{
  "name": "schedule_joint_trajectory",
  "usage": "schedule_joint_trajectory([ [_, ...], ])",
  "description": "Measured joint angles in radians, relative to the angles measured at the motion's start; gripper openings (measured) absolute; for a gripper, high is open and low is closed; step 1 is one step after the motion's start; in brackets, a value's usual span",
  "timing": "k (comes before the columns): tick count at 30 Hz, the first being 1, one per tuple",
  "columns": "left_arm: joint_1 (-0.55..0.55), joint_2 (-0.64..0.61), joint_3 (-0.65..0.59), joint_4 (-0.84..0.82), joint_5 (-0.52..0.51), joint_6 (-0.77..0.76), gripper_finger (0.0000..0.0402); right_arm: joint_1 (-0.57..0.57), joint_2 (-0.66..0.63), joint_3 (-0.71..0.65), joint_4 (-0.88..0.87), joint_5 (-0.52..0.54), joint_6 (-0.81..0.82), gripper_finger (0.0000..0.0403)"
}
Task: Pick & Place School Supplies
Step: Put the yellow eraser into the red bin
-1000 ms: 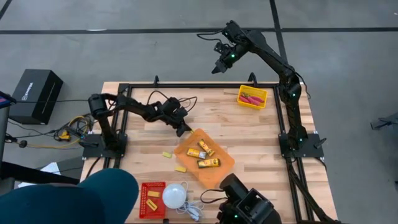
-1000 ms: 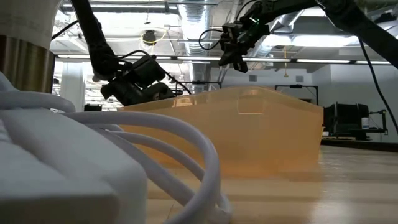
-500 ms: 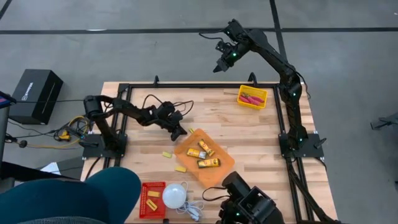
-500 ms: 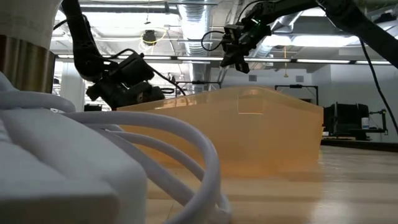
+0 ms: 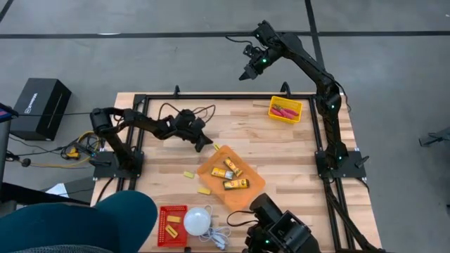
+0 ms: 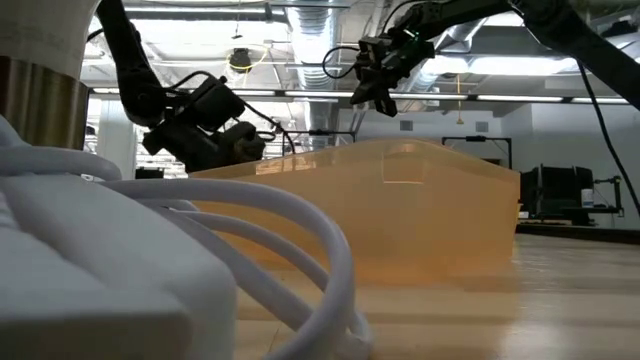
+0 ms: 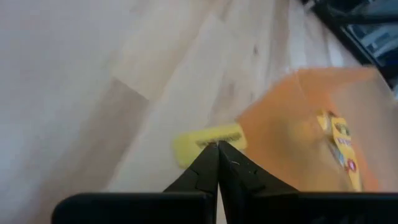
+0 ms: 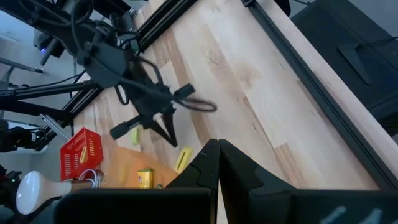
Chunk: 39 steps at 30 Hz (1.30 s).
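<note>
A small yellow block lies flat on the wood beside the far-left corner of the orange tray, which holds three orange-yellow packets. My left gripper is shut, slants down and stops just short of that block. The right wrist view shows a gap between its tips and the block. Two more yellow blocks lie left of the tray. Pink things lie in the yellow bin. My right gripper hangs shut, high beyond the table's far edge.
A red bin holding yellow blocks and a white dome with its cord stand at the near edge. The black frame rails run along the table's sides. Loose cables trail on the floor by the left arm.
My left gripper has drawn back from the orange tray's corner toward the table's left and far side, rising a little and staying shut. The yellow block by the tray's corner, hidden under the gripper before, now shows on the wood.
</note>
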Motion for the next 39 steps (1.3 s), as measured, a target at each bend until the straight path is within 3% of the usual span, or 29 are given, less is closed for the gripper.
schedule_joint_trajectory([
  [7,-0.042,0.001,0.000,0.021,-0.010,-0.003,0.0000,0.000,0.000,0.000,-0.003,-0.001,0.002,0.0000],
  [17,-0.043,0.107,0.007,0.115,-0.019,-0.015,0.0000,0.003,0.000,0.000,-0.003,-0.008,0.002,0.0000],
  [39,-0.047,0.130,0.062,0.061,0.052,-0.018,0.0000,-0.011,0.000,0.000,-0.011,-0.020,-0.009,0.0000],
])
